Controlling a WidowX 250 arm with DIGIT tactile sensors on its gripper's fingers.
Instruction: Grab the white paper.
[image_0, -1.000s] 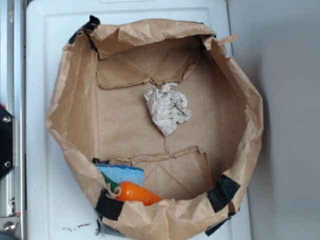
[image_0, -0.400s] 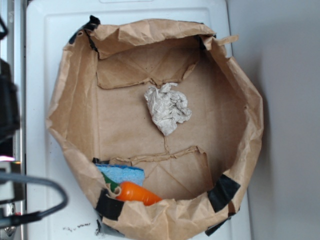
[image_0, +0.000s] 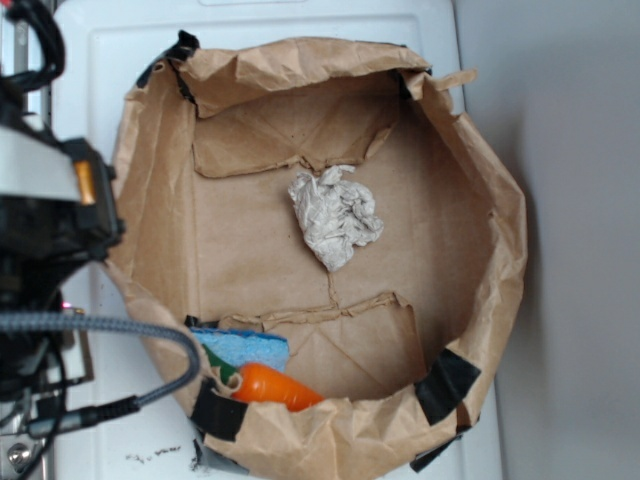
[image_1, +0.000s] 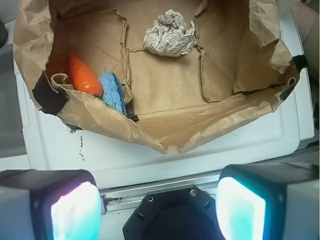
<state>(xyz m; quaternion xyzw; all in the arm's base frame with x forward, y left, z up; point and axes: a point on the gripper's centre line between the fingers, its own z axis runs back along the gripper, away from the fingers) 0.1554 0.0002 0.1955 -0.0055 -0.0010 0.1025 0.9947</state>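
White moulded tray/table (image_0: 100, 80) fills the frame, grey wall at right. On it sits a big brown paper bag (image_0: 500, 230), sides rolled down into a shallow open tub, black tape on the corners.

Arm (image_0: 45, 200) occupies the left edge of the exterior view, outside the bag, cable looping below it. Gripper (image_1: 159, 207) spread wide: in the wrist view both fingers sit at the bottom corners with a clear gap, nothing between them.

White paper (image_0: 335, 215) lies on the bag floor, about frame centre in the exterior view, top centre in the wrist view. Well apart from the blue sponge (image_0: 245, 348) and orange carrot (image_0: 275, 385) at lower left.

Handling, my read: light, soft, crushable, not slippery. Pinch across the lumpy middle from above; creases give grip. Watch for snagging the bag floor flaps.
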